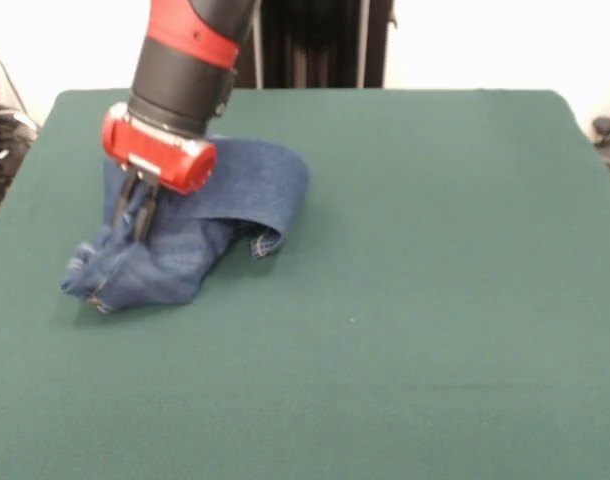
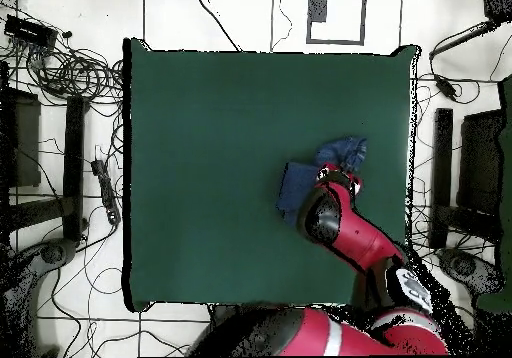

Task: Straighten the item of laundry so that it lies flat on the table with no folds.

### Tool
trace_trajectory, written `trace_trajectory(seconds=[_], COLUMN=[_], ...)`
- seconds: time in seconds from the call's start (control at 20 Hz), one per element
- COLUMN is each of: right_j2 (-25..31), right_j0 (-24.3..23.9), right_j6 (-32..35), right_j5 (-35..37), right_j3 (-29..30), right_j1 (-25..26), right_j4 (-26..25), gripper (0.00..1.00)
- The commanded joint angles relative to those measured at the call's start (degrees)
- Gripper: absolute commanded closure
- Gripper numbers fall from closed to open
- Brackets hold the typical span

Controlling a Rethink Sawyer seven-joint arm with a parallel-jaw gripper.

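Observation:
The item of laundry (image 1: 220,195) is blue denim, crumpled into a folded heap on the left part of the green table (image 1: 435,260). One flap arches up over the heap, and a hemmed corner with pale stitching sticks out at its right. My gripper (image 1: 136,228) comes down at a slant into the heap's left side. Its dark fingers are close together, pinching bunched denim. In the overhead view the jeans (image 2: 296,186) lie toward the right side of the table (image 2: 200,154). The red arm covers part of them and hides the gripper.
The heap lies a short way from the table's left edge (image 1: 15,200) in the front view. Cables (image 2: 75,74) and dark stands (image 2: 480,164) lie on the floor around the table.

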Motion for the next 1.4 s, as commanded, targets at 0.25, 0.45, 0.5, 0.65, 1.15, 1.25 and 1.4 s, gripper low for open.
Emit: trace_trajectory(seconds=[0.25,0.45,0.5,0.65,1.15,1.25,1.4], right_j2=[21.5,14.5,10.2,-0.7,-37.2,-45.1,-47.6], right_j0=[-2.5,3.4,6.9,15.8,40.5,44.2,46.5], right_j6=[16.6,14.0,12.9,10.2,16.4,20.0,24.9], right_j5=[3.7,8.0,10.5,18.3,39.9,46.4,48.8], right_j3=[0.7,-0.3,-1.0,-4.3,-15.6,-17.8,-19.1], right_j1=[4.4,3.7,3.8,5.5,19.4,23.1,25.7], right_j4=[-1.7,5.6,9.5,17.5,29.1,28.9,29.3], gripper=[1.00,1.00,1.00,1.00,1.00,1.00,1.00])
